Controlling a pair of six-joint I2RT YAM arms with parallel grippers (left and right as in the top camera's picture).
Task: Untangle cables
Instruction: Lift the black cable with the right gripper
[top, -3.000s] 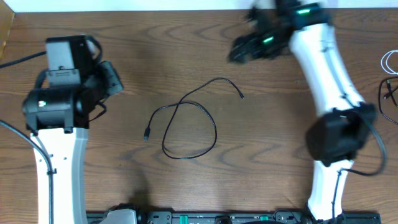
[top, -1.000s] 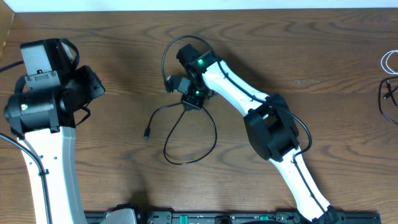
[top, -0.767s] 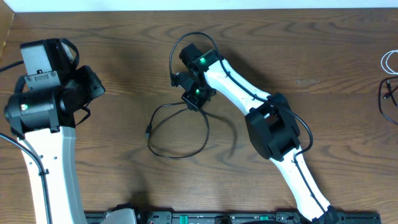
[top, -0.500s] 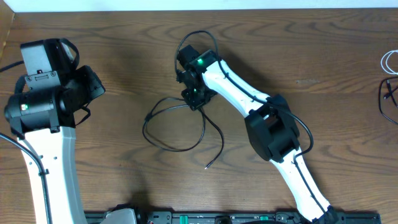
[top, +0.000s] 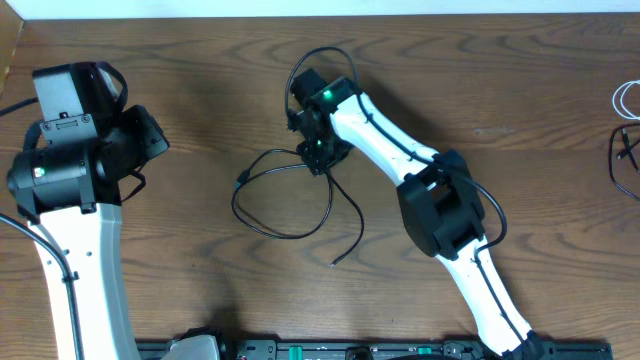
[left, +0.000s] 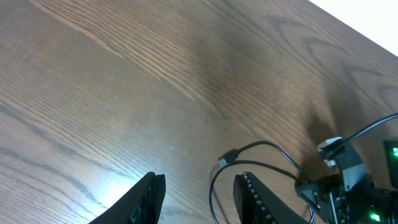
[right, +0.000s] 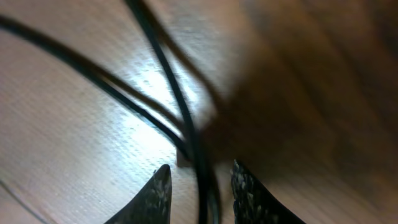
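Observation:
A thin black cable (top: 283, 234) lies in a loose loop at the table's middle, its plug (top: 242, 180) to the left and a free end (top: 335, 264) trailing to the lower right. My right gripper (top: 318, 160) points down over the loop's upper right. In the right wrist view the cable (right: 163, 62) runs between the parted jaws of the gripper (right: 199, 174), with a gap on each side. My left gripper (top: 152, 140) hovers at the far left, open and empty (left: 199, 180); its view shows the cable (left: 261, 144) ahead.
More cables, a white cable (top: 625, 100) and a black cable (top: 625, 150), lie at the table's right edge. A wooden piece (top: 10, 50) sits at the back left corner. The right arm's elbow (top: 440, 210) hangs over the table right of the loop.
My right gripper came in from the back right, closed on the cable and shifted it. The free end swung down to the lower right. The jaws are closing again. The left arm shifted a little to the left.

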